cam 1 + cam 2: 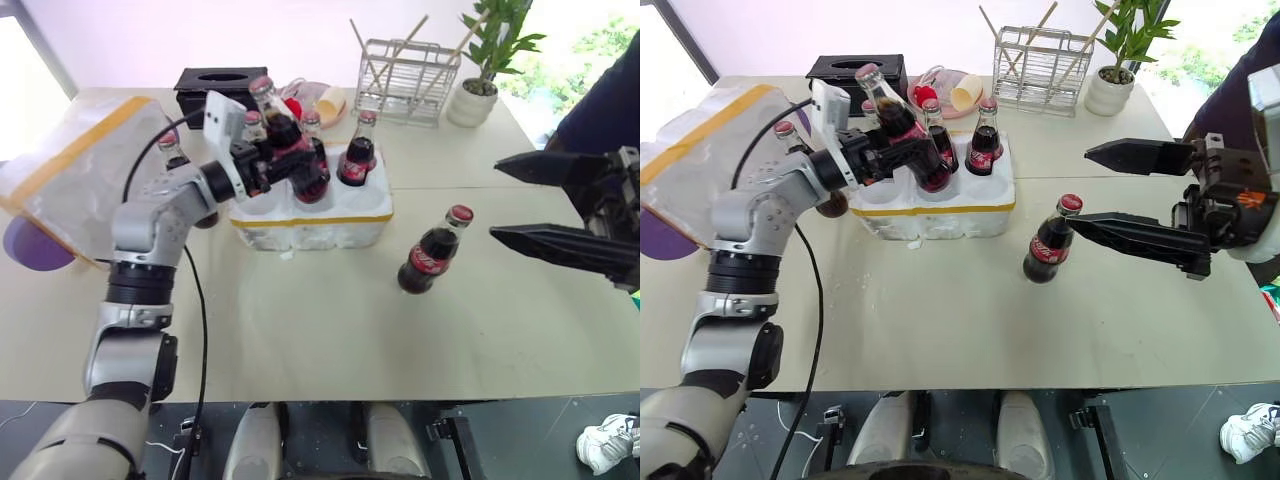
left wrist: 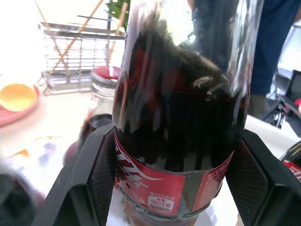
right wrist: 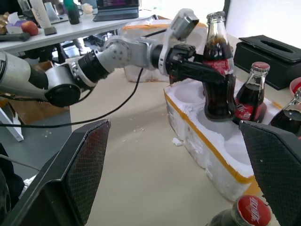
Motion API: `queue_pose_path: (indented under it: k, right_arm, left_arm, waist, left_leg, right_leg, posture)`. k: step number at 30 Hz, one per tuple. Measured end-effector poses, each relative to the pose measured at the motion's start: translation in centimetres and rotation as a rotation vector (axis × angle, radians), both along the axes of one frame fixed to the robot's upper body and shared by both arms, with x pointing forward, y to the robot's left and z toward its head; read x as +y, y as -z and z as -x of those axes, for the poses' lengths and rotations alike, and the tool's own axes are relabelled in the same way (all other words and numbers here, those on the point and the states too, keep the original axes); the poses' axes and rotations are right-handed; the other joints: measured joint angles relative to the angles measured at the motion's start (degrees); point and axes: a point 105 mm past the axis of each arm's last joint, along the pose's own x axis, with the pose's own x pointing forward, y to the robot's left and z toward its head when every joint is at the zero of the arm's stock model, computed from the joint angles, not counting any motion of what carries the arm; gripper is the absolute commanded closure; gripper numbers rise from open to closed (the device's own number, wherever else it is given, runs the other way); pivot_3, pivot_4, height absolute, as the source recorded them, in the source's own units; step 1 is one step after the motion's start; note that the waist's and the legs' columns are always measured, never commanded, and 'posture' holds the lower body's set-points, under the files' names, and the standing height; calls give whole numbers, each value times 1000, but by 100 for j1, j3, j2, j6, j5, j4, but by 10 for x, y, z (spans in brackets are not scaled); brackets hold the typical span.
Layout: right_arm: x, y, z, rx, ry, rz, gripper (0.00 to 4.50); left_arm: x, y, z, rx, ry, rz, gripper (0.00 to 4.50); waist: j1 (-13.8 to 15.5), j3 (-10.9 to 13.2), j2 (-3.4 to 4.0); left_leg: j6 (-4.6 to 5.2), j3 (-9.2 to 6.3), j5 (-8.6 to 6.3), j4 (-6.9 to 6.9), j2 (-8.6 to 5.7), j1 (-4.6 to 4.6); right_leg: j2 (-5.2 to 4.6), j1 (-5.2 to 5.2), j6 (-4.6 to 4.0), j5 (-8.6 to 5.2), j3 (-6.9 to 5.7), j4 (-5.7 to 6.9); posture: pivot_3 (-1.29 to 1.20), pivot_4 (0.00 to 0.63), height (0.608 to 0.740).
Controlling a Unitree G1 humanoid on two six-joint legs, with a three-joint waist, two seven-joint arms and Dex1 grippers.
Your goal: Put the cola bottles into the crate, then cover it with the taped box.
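**Bottle held above the crate**

The taped box [image 1: 75,175] sits at my left. The crate [image 1: 320,215] lies mid-table. My left gripper [image 3: 207,75] clamps a cola bottle [image 3: 217,70] over it; my right gripper [image 1: 1110,190] gapes beside a standing bottle [image 1: 1050,243].

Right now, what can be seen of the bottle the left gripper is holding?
The held bottle is small clear glass, part full of dark cola, with a red label in white script; its cap looks missing in the right wrist view. The left gripper clamps it at label height with its black fingers, tilted, its base over a front well of the crate.
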Motion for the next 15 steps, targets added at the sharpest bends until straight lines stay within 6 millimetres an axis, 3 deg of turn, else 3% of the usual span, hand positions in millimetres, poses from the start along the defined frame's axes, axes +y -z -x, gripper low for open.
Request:
queue_pose_path:
  k: [5,7,9,12,15]
  right_arm:
    - [-2,4,-4,5,29,-9,0]
    - [-2,7,-8,0,41,-4,0]
    - [-2,9,-11,1,49,-6,0]
    - [-1,15,-19,11,60,-6,0]
    - [1,19,-25,11,63,-4,0]
  left_arm:
    - [-11,31,-4,10,24,-167,1834]
    - [-13,44,-6,17,25,-235,782]
    - [-16,37,-7,-29,36,-265,66]
    - [-18,23,-9,-99,33,-301,66]
    - [-16,23,-10,-106,22,-304,66]
  waist:
    - [1,0,0]
    - [-5,0,0]
    - [-1,0,0]
    - [-1,-1,1]
    - [-3,-1,1]
  left_leg:
    - [0,-1,0,12,0,-6]
    - [1,-3,-1,13,0,-8]
    - [2,-5,-1,14,0,-9]
    - [2,-5,-1,18,0,-9]
    - [3,-6,-2,19,0,-11]
  right_leg:
    - [-1,1,-12,-6,0,0]
    - [-1,0,-12,-6,0,0]
    - [0,-1,-12,-6,-1,1]
    - [-1,1,-12,-6,0,2]
    - [-1,0,-10,-5,-1,4]
  posture:
    - [0,150,740]
    - [0,150,740]
    - [0,150,740]
    - [0,150,740]
    - [0,150,740]
